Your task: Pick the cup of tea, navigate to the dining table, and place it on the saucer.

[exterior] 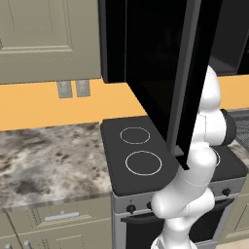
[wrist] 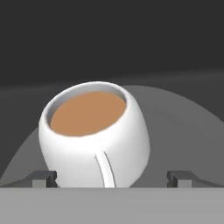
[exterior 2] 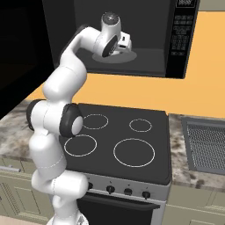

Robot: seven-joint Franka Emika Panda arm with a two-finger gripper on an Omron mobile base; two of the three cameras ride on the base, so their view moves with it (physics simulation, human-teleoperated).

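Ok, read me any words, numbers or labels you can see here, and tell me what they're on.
Microwave control panel: rows of small light marks, too blurred to read.
Panel display: a few pale characters, cut off and unreadable.
Stove knobs: no legible markings.
Cup: no text on the side showing.

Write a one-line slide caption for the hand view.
Open gripper straddles a white cup of tea on the grey microwave turntable, handle facing the camera.

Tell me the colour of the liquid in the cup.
Brown, an orange-tan shade, in the white cup of tea; the hand view shows it best.
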